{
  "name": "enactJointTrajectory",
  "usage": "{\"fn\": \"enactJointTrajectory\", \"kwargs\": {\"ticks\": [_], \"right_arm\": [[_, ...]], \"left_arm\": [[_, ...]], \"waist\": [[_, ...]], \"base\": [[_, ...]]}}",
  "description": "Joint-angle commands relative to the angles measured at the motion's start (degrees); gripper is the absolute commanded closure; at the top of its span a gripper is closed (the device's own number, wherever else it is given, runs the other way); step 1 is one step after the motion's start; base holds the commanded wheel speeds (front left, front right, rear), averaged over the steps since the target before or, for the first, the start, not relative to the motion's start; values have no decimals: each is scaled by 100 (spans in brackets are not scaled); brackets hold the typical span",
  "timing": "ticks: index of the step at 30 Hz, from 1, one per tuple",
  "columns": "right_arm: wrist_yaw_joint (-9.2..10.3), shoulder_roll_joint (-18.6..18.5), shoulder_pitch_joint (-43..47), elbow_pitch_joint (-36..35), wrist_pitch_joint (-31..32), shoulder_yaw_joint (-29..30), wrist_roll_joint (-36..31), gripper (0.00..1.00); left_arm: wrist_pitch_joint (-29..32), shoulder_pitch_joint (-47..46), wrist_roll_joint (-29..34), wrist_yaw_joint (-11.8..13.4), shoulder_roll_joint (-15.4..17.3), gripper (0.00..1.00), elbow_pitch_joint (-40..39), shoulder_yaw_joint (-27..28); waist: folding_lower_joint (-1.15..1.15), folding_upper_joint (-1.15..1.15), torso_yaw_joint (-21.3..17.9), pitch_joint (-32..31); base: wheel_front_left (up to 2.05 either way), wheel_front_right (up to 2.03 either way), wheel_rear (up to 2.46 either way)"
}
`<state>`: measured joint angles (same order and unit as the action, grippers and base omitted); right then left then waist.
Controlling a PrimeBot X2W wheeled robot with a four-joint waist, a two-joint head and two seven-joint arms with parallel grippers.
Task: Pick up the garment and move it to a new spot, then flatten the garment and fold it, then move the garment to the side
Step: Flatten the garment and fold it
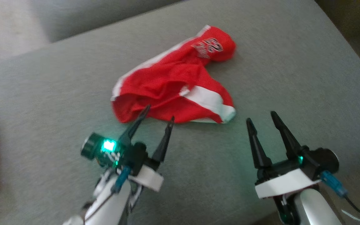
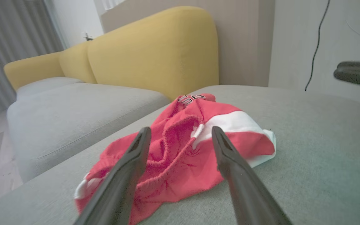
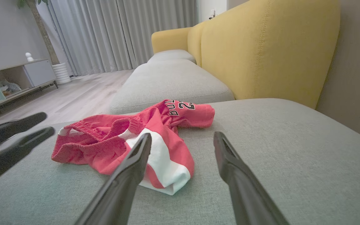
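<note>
A crumpled red-and-white jersey garment (image 1: 167, 84) lies on the grey fabric sofa (image 1: 292, 78). The left tool (image 1: 160, 112) and right tool (image 1: 261, 116) stand apart, empty. The wrist views add a yellow padded backrest (image 3: 261, 47).

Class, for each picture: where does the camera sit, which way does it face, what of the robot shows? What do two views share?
Head view: high up, looking down at the garment on the seat; left gripper and right gripper show.
Left wrist: low, facing garment and yellow backrest; left gripper in front.
Right wrist: low, facing garment, backrest, curtains; right gripper in front.
Shared: both wrist views show garment and backrest.
</note>
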<state>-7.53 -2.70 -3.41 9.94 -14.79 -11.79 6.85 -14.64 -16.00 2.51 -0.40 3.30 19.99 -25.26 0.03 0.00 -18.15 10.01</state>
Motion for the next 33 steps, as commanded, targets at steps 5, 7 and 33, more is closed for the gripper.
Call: {"fn": "enactJointTrajectory", "kwargs": {"ticks": [5, 7, 33], "right_arm": [[4, -18, -338, -221, -21, -304, 256, 0], [4, -18, -353, -216, -21, -335, 302, 0], [4, -18, -322, -177, -21, -227, 219, 0]], "left_arm": [[-36, -1083, 190, -81, 147, 0, 819, 26], [-36, -1265, 194, -93, 175, 0, 1045, 11], [-36, -1502, -674, -199, 49, 100, 291, -77]], "waist": [[-3, 0, -877, 691], [-3, 0, -983, 739], [-3, 0, -280, 615]], "base": [[0, 0, 0], [0, 0, 0], [0, 0, 0]]}}
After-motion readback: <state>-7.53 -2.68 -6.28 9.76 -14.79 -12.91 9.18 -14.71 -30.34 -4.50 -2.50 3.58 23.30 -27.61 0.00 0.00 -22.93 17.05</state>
